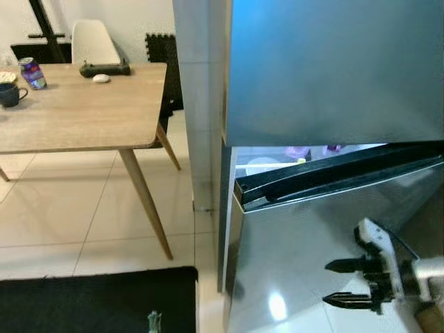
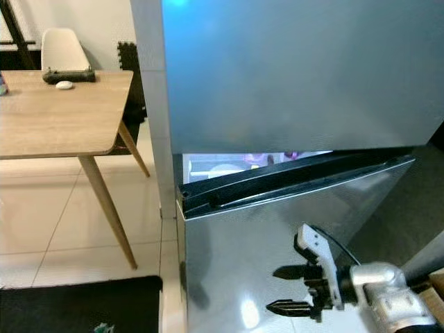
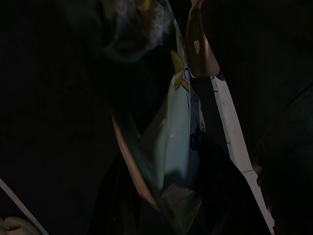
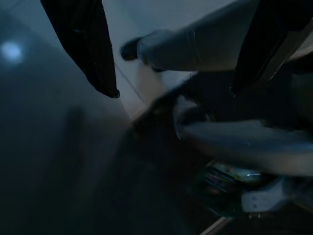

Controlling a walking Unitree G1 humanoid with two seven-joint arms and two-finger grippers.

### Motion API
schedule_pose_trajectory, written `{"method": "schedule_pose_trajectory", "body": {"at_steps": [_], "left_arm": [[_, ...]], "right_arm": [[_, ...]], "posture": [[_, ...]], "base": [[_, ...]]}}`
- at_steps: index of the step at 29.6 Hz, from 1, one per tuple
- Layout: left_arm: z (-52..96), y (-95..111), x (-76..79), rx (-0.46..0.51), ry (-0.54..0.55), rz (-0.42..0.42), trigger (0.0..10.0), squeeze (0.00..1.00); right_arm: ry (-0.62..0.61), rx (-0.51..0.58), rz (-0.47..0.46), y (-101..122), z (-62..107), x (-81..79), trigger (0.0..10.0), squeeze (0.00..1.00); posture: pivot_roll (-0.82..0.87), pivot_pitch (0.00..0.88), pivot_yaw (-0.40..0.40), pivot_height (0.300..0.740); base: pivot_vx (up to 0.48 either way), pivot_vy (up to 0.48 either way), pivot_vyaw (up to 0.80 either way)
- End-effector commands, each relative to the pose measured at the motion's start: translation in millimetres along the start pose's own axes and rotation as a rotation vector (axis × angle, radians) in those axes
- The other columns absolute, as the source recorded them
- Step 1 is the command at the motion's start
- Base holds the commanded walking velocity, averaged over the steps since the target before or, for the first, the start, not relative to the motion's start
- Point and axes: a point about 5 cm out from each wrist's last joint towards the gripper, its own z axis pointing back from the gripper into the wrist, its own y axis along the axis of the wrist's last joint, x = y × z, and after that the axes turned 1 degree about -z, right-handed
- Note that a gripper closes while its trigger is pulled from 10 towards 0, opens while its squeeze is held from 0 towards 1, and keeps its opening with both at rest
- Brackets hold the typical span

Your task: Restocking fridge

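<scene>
The steel fridge stands before me with its upper door (image 1: pixel 333 69) closed and its lower door (image 1: pixel 312 229) ajar. Through the lit gap at the top of the lower door I see a white bowl (image 1: pixel 262 165) and purple items (image 1: pixel 298 150) on a shelf. My right gripper (image 1: pixel 326 282) hovers open just in front of the lower door's face, its fingers pointing left, nothing between them. In the dark left wrist view a crinkly clear packet (image 3: pixel 171 122) with yellow print lies along my left gripper's fingers, held. Its tip (image 1: pixel 154 320) pokes up low over the mat.
A wooden table (image 1: pixel 83 111) stands to the left with a dark cup (image 1: pixel 10 94), a can (image 1: pixel 32 73), a black device (image 1: pixel 104 69) and a white mouse (image 1: pixel 101 78). A white chair (image 1: pixel 94 41) is behind it. A black mat (image 1: pixel 97 302) lies on the tiled floor.
</scene>
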Motion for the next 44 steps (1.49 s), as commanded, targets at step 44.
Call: {"method": "schedule_pose_trajectory", "body": {"at_steps": [44], "left_arm": [[-0.9,43,-0.9,0.124,0.019,-0.009,10.0,0.00]], "right_arm": [[-0.635,-0.369,-0.567,-173,-52.8,-75.1,10.0,0.00]], "posture": [[-0.09,0.000,-0.016,0.740]], "base": [[0.000,0.000,0.25]]}}
